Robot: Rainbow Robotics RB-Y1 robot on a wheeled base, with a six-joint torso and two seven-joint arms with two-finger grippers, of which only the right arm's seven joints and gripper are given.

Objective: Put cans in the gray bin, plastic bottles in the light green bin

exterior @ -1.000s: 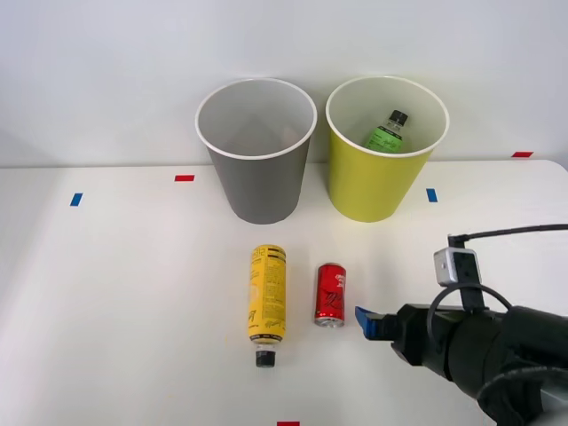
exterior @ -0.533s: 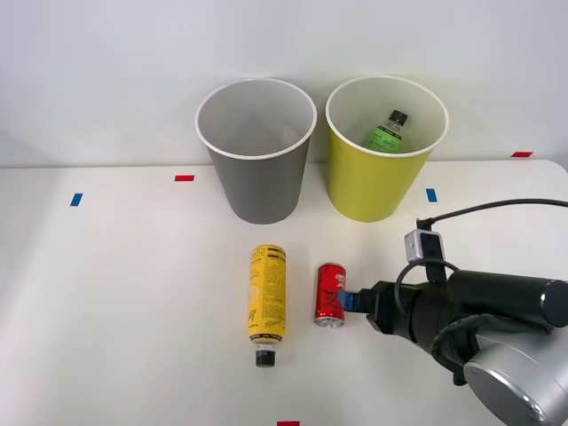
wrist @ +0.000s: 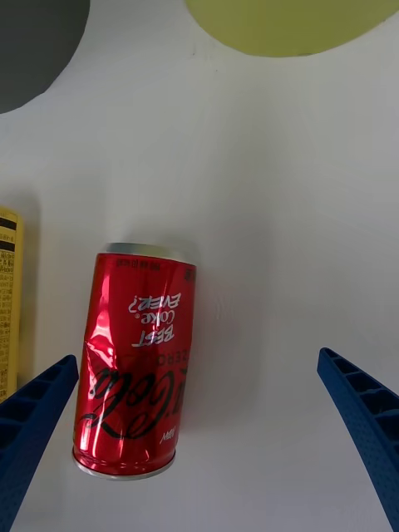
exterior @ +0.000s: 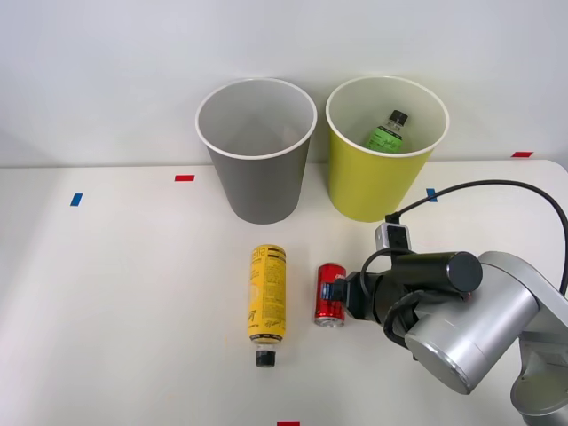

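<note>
Your claw [wrist: 199, 432] is spread wide, low over the surface [exterior: 133, 293], arm reaching in from the right and claw pointing steeply down; the can [exterior: 330, 295] lies just beside one finger [wrist: 33, 424], beside the yellow bottle [exterior: 266, 302].

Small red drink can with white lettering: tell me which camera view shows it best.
The right wrist view. There the small red drink can lies large on the white table, lettering and silver ends plain, between the open blue fingers. In the front view, the can is small, with the right gripper covering its side.
</note>
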